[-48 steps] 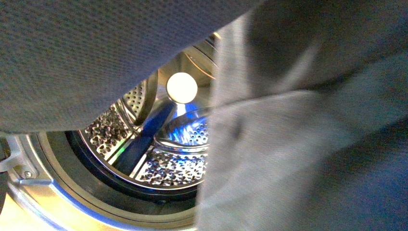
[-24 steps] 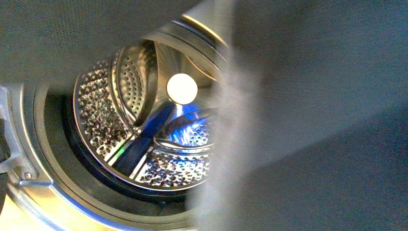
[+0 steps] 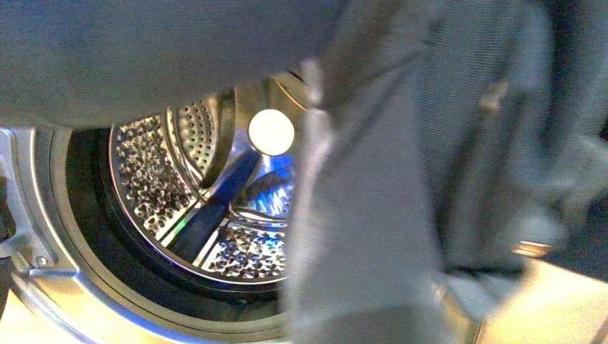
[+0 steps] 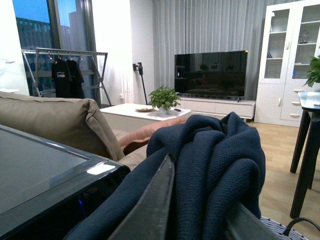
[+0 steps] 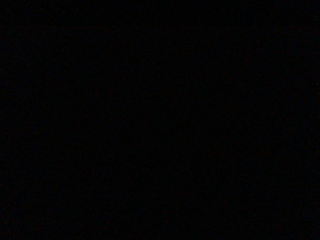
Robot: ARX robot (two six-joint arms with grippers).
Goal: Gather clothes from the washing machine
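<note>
A flat-screen television (image 4: 211,74) stands on a low white bench (image 4: 220,106) in front of long grey curtains (image 4: 210,25). Beside it rises a white cabinet (image 4: 285,60) with glass doors. A potted plant (image 4: 164,97) sits on a white coffee table (image 4: 131,111), behind a beige sofa (image 4: 55,122). By the window (image 4: 32,27), blue with dusk, a clothes rack (image 4: 65,52) carries dark garments (image 4: 67,77). The floor (image 4: 277,150) is pale wood.

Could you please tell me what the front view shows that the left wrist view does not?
Only the front view shows the washing machine, its perforated drum open. Only the left wrist view shows the left fingers, a sofa and a television. Both show the dark clothes, pinched between those fingers and draped close before the front camera.
</note>
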